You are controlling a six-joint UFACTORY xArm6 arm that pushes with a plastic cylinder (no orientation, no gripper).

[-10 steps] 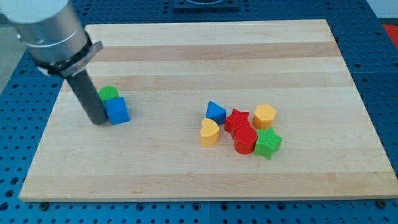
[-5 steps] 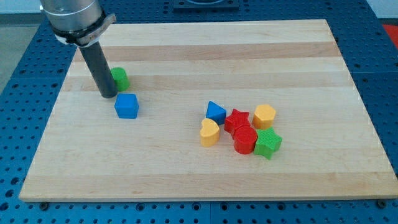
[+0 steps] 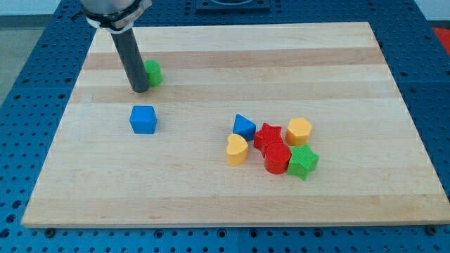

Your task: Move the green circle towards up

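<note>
The green circle (image 3: 152,72) lies on the wooden board (image 3: 225,183) at the upper left, partly hidden behind my rod. My tip (image 3: 139,89) rests on the board just left of and below the green circle, touching it. The blue cube (image 3: 143,119) sits apart, below my tip.
A cluster lies right of centre: a blue triangle (image 3: 244,126), a yellow heart (image 3: 237,149), a red star (image 3: 268,133), a red cylinder (image 3: 276,158), a yellow hexagon (image 3: 299,131) and a green star (image 3: 303,161). The board's top edge is still some way above the circle.
My tip and the green circle have moved up and to the right, away from the blue cube. The blue cube shifted slightly early on and now lies still.
</note>
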